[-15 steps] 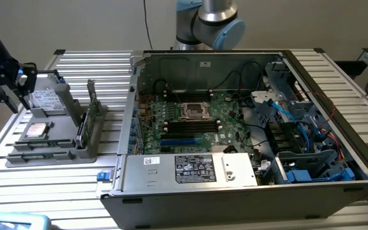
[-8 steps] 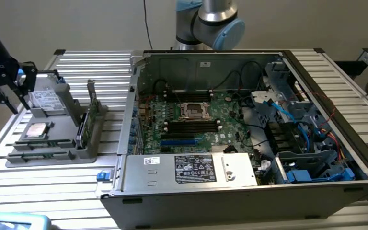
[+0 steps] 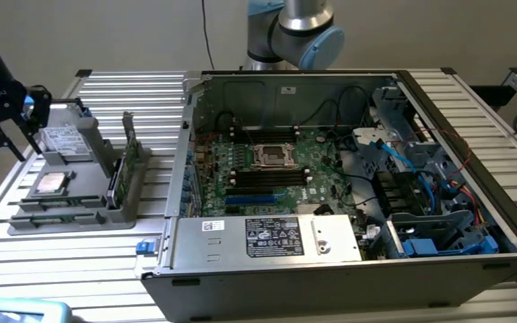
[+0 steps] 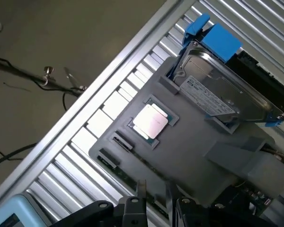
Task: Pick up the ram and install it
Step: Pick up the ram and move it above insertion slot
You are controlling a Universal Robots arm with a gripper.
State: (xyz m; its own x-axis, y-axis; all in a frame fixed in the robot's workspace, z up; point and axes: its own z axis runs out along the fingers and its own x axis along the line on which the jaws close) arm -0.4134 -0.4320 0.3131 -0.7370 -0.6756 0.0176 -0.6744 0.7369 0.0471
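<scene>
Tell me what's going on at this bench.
A robot arm's tool hovers, open and empty, above the grey tray beside the open computer case. The ram lies in the tray, not yet picked up. A processor and a hard drive sit in the same tray.

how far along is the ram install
Done: nothing yet. The motherboard's black slots look empty. In hand: the gripper hangs open above the gray tray, holding nothing. Left: the ram lies in the tray, not yet picked up or installed.
</scene>
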